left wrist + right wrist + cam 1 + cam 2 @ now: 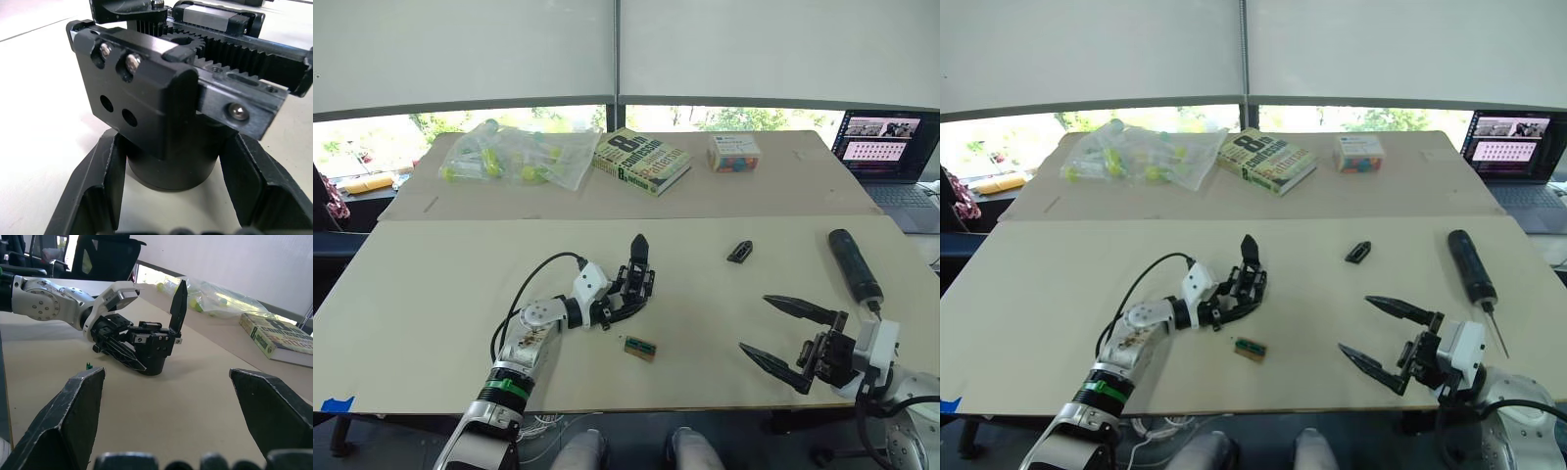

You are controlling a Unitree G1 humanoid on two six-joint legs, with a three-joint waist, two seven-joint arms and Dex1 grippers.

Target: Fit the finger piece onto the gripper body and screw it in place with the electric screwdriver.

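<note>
The gripper body [634,277] stands upright left of the table's middle, its pointed black finger sticking up. My left gripper [628,302] is shut on its round dark base [171,169], one finger on each side. The finger piece [739,251], a small black wedge, lies alone further right and toward the back. The electric screwdriver [855,264] lies at the right, its thin bit pointing toward the near edge. My right gripper [754,321] hovers open near the front right, holding nothing, and points left toward the gripper body [156,345].
A small green-and-brown block [640,347] lies just in front of the gripper body. At the back are a bag of yellow-green items [514,155], a book [641,160] and a small box [733,152]. A laptop [891,147] sits far right.
</note>
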